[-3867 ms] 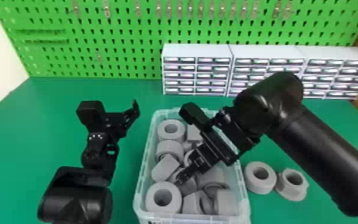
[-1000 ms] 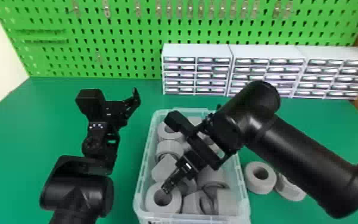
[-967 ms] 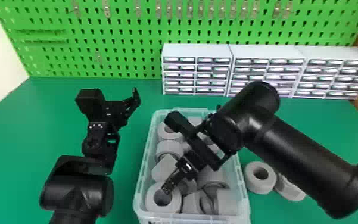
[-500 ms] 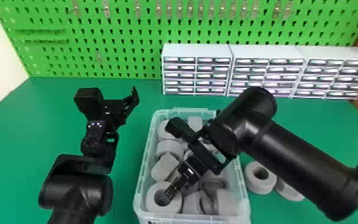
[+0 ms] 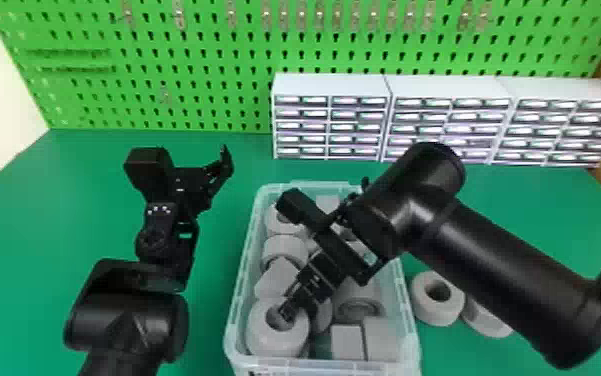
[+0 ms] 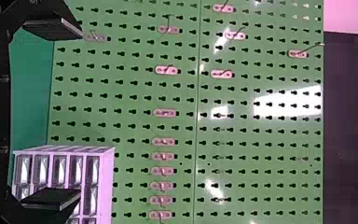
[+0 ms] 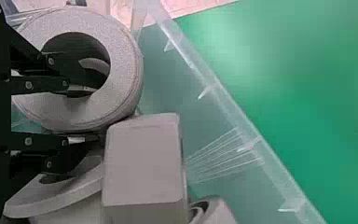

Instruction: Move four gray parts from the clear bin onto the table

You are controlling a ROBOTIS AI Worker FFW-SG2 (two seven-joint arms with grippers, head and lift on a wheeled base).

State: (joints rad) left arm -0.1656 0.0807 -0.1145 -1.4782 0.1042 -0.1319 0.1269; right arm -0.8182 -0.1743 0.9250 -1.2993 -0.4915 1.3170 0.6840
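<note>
Far left of the head view: left gripper (image 5: 194,182), parked over the green tabletop (image 5: 14,235). Fingers (image 6: 53,27) wide apart, holding nothing.

Green perforated pegboard (image 5: 204,75) across the top of the frame.

Lower middle: clear plastic bin (image 5: 242,265) with gray rings and blocks in it. Thick gray ring-shaped part (image 5: 261,330) sits at the bin's lower left corner, hole up. Right gripper (image 5: 290,311) is down in the bin at that ring, fingers a little apart: one in the hole, one just outside the wall. Contact with the wall: can't tell. Gray rectangular block (image 7: 142,168) just beside the ring.

Upper right: white cabinets with small drawers (image 5: 331,85).

Right of bin, on the tabletop: short gray cylinder with a hole (image 5: 451,305), then a second gray part (image 5: 486,320), partly hidden by the right arm.
</note>
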